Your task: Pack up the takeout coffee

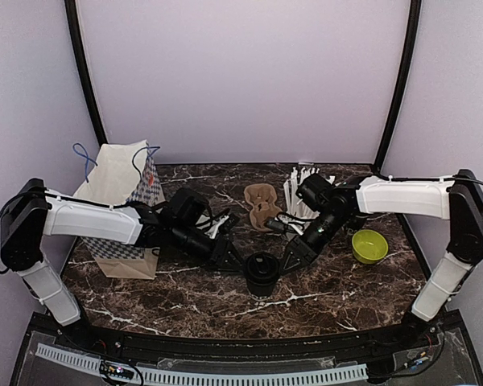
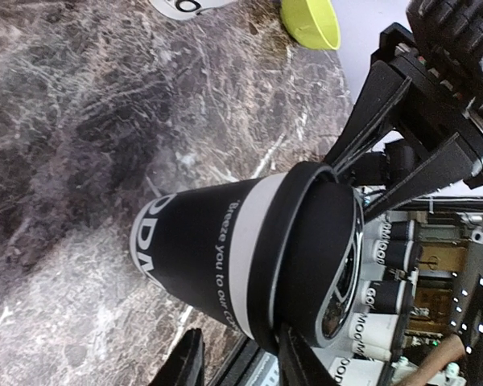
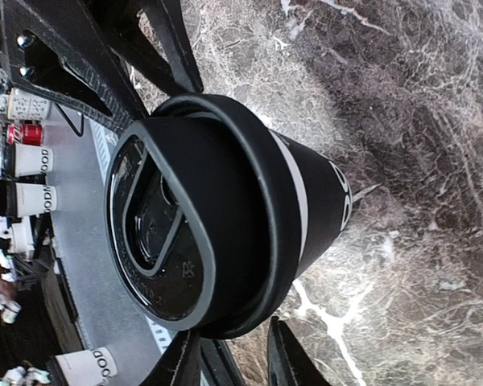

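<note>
One takeout coffee cup, black paper with a black lid, stands upright at the table's middle front. My left gripper reaches it from the left and my right gripper from the right, both tips at lid height. In the left wrist view the lidded cup fills the frame; my left gripper is open, one finger against the lid's rim, nothing between the jaws. In the right wrist view the lid sits just past my open right gripper. Each wrist view shows the other gripper behind the cup.
A paper bag with checked sides and blue handles stands at the left, behind my left arm. A brown cup carrier lies at the back middle, with a white cup of straws beside it. A lime-green bowl sits at the right.
</note>
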You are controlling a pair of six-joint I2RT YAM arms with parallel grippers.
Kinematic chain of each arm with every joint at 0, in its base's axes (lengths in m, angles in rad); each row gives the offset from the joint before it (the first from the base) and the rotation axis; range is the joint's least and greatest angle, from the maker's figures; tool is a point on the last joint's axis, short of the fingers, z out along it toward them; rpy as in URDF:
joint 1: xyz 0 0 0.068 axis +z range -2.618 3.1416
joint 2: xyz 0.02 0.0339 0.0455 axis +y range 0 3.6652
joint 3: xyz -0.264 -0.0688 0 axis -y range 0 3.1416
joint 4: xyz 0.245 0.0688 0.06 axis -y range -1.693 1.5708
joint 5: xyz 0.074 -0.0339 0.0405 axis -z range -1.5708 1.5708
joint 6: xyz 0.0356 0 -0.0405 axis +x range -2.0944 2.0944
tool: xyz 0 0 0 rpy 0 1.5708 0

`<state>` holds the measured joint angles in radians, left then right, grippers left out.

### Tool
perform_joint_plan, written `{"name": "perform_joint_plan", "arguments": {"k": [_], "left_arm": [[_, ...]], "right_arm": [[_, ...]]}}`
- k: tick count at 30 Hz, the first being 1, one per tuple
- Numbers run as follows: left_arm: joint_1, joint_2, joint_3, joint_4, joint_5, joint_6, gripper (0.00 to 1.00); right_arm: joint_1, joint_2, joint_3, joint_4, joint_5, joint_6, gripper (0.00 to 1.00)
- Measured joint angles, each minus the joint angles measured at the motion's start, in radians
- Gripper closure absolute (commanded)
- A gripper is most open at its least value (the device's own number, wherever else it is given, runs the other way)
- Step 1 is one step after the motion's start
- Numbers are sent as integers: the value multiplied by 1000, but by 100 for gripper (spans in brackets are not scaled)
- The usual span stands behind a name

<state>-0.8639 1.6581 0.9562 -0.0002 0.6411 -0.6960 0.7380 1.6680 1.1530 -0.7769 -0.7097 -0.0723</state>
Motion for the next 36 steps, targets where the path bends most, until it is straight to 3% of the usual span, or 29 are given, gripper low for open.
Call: {"name": "perform_joint_plan", "arguments": {"k": [6, 15, 18, 22, 36], "left_arm": [[-24, -38, 32, -94, -78, 51, 56], [-45, -80, 55, -117, -137, 130, 44], [-73, -103, 27, -98, -175, 164, 20], [-109, -119, -2, -87, -231, 194, 13], [-156, -106, -24, 8, -293, 203, 12]], "right_arm": [[0, -47, -1, 1, 64, -55, 52], [2, -109, -7, -10, 84, -115, 52], [6, -109, 7, -14, 113, -119, 53], [10, -94, 76, -17, 154, -117, 52], [91, 26, 203, -32, 192, -115, 51]]}}
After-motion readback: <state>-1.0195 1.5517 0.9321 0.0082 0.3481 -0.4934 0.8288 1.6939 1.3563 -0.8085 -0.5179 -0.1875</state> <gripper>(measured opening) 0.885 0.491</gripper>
